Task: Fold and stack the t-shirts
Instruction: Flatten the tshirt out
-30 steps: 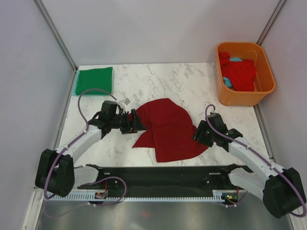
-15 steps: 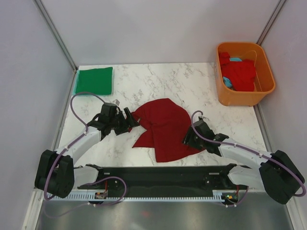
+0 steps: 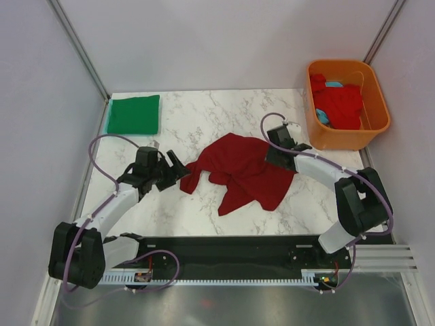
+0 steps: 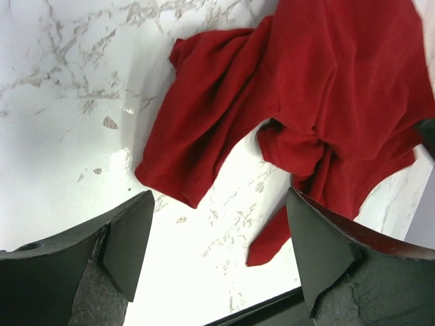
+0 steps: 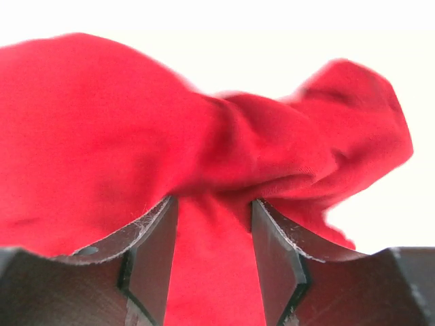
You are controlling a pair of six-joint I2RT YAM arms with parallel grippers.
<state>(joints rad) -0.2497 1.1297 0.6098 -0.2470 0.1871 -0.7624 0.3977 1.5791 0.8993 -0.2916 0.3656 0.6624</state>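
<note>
At mid-frame on the table (image 3: 204, 115), my right jaws are part open over the maroon t-shirt (image 3: 245, 173) — left jaws gape just beside it.

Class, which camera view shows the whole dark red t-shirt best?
Top external: the dark red t-shirt shows almost whole, crumpled. Left wrist crops its far edges; right wrist shows only part of it, beneath the part-open right gripper.
</note>
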